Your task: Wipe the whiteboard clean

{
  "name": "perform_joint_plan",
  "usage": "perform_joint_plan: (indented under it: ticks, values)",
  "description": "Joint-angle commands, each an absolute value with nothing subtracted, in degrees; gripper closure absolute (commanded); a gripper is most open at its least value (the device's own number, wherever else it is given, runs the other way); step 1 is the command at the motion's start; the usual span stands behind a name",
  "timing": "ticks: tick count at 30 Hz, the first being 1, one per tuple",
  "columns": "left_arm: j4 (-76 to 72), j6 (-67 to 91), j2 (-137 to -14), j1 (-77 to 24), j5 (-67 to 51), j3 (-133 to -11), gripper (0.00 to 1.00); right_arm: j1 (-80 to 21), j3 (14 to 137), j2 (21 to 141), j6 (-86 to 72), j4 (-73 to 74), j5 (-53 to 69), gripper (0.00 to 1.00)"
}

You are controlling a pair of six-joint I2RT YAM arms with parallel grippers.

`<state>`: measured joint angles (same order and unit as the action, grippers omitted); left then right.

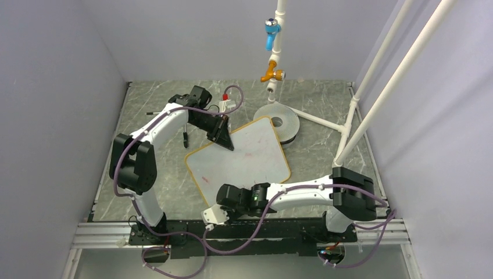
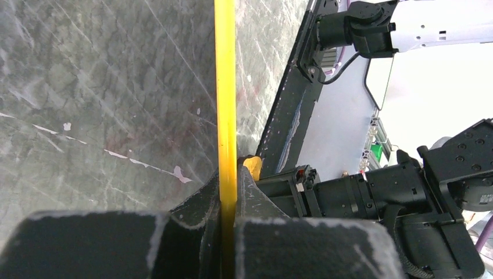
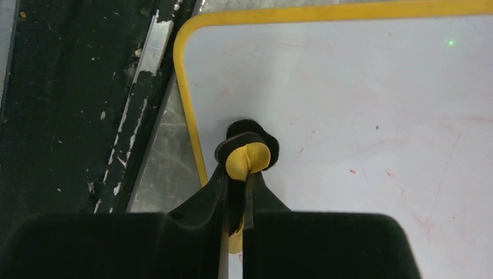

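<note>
1. The right fingers are pinched almost closed on a small yellow-and-black eraser pad. Its tip presses on the whiteboard just inside the near-left corner.
2. The left fingers are clamped tight on the board's yellow frame at its far-left edge, apparently steadying the board while the other arm wipes.
3. The whiteboard is held tilted up from the table between the two arms. Its far corner is up against a round grey disc.
4. No legible writing shows on the surface. There are only faint red smudges near the middle, a small mark near the left edge, and thin pink streaks and specks close to the pad.
5. Judging from this, the erasing looks mostly done. What seems left is to sweep the pad from its corner across the middle and right of the board to lift those traces. The left grip would need to hold the frame in place meanwhile.
</note>
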<state>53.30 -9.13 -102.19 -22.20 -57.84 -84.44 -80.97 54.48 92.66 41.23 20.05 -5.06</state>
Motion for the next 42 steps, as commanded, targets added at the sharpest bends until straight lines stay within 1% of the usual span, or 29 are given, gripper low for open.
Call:
perform_joint_plan:
  ticks: [1,7,11,14,18,21,24,28,33,35,39,42]
  values:
    - [52.20,-8.95,-97.90,-22.68,-65.81,-84.45,1.00,-74.98,52.25,88.57,40.43,16.48,-5.28,1.00]
    - [52.55,-9.43,-97.82,-22.68,-66.09,-84.53,1.00,-65.51,48.84,80.09,39.87,11.75,-7.94,1.00]
    - [52.56,-9.32,-98.02,-22.68,-66.05,-84.64,1.00,-62.58,46.90,77.15,41.15,9.57,-7.80,1.00]
    - [52.36,-9.18,-98.14,-22.52,-65.81,-84.64,1.00,-63.68,45.27,76.91,43.10,12.27,-2.38,1.00]
    - [52.14,-8.83,-98.18,-22.32,-65.62,-84.55,1.00,-70.25,40.85,78.18,47.17,13.85,1.22,1.00]
    - [52.21,-8.73,-98.02,-22.17,-65.66,-84.69,1.00,-74.24,41.00,80.66,47.72,15.09,1.31,1.00]
    - [52.05,-8.79,-97.74,-22.14,-65.65,-84.47,1.00,-75.93,41.75,83.15,47.43,15.30,0.22,1.00]
    - [51.96,-8.88,-97.65,-22.14,-65.68,-84.21,1.00,-74.84,43.35,83.86,45.45,14.75,-3.89,1.00]
    - [52.19,-9.14,-97.80,-22.13,-65.83,-84.27,1.00,-67.57,47.48,80.26,42.93,13.39,-5.55,1.00]
    - [52.21,-9.12,-97.82,-22.15,-65.75,-84.46,1.00,-66.09,48.65,79.65,42.89,12.52,-6.98,1.00]
    - [51.99,-8.77,-97.75,-22.09,-65.62,-84.47,1.00,-65.41,50.13,80.95,42.80,12.82,-8.15,1.00]
    - [51.35,-8.11,-97.35,-22.06,-65.48,-84.09,1.00,-66.84,49.29,81.51,43.33,13.95,-4.94,1.00]
